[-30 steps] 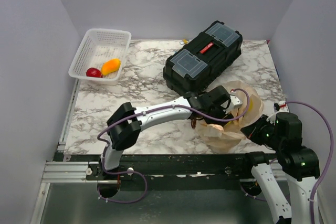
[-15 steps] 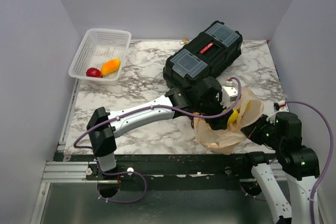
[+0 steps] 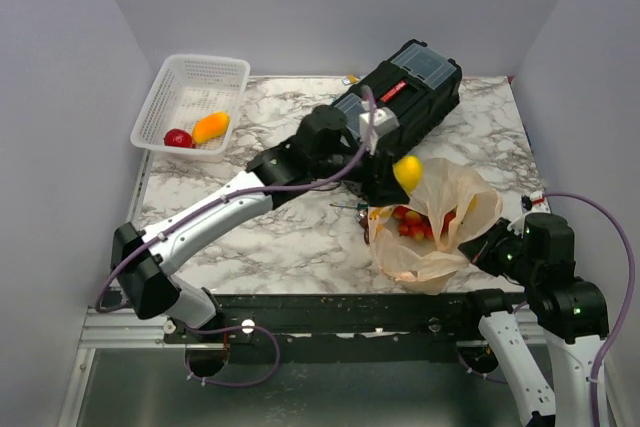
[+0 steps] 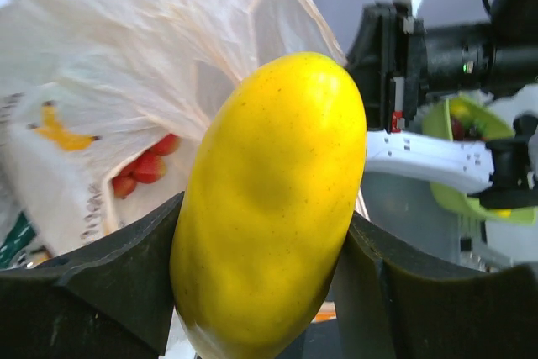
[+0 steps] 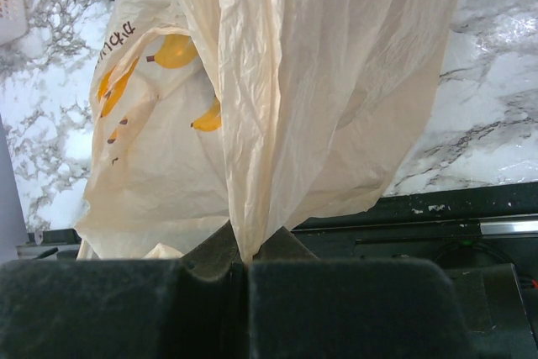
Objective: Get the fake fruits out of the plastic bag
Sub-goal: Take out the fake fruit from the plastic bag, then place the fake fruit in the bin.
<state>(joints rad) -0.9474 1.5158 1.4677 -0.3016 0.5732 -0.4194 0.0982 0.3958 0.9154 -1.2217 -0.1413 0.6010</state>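
Left arm (image 3: 230, 212) stretched long across the table, reaching right. The left gripper (image 3: 398, 165) is clamped on a yellow oval fruit (image 4: 269, 208), one finger (image 4: 118, 283) on each flank of its lower half. The fruit's long axis runs out past the fingertips, far end leaning slightly right. The plastic bag (image 3: 445, 212) lies beyond the fingertips with red fruits (image 3: 412, 225) inside — the right gripper (image 5: 246, 262) is pinched tight on a fold of it.

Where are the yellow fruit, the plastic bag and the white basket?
yellow fruit (image 4: 269, 208), left wrist view, middle of its skin
plastic bag (image 5: 336, 81), right wrist view, crinkled side wall
white basket (image 3: 195, 92), top view, bare mesh floor
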